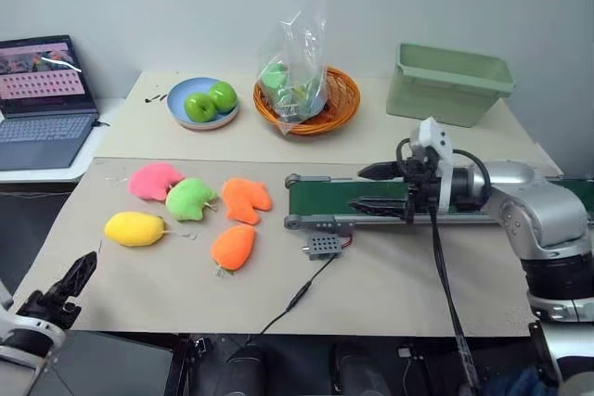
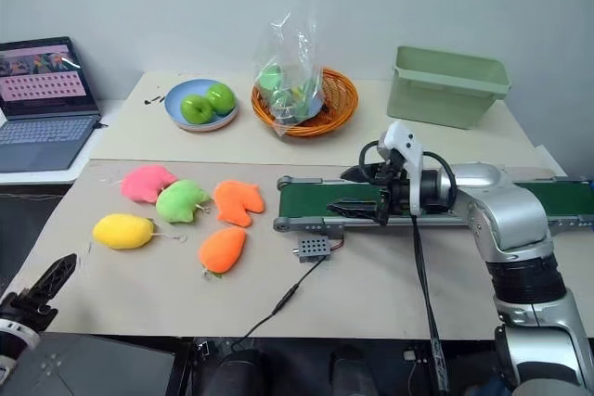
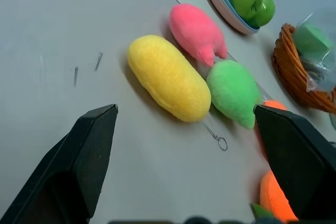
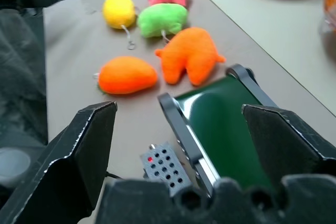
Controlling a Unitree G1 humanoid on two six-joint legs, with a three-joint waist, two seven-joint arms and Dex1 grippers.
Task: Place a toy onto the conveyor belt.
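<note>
Nothing placed yet. Yellow toy [image 1: 135, 228] lies on the table [image 1: 390, 285] near its left edge, beside the green plush [image 1: 189, 198], well apart from the conveyor belt [image 1: 334, 198]. Left gripper [image 1: 67, 287] spread and empty, near the table's front-left corner. Right gripper [image 1: 379, 187] spread, empty, over the belt's left end. Pick-up and transfer remain.

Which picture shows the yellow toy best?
The left wrist view: the yellow toy looks big there, string and ring visible. Both eye views show it small on the table; the right wrist view shows it far off.
</note>
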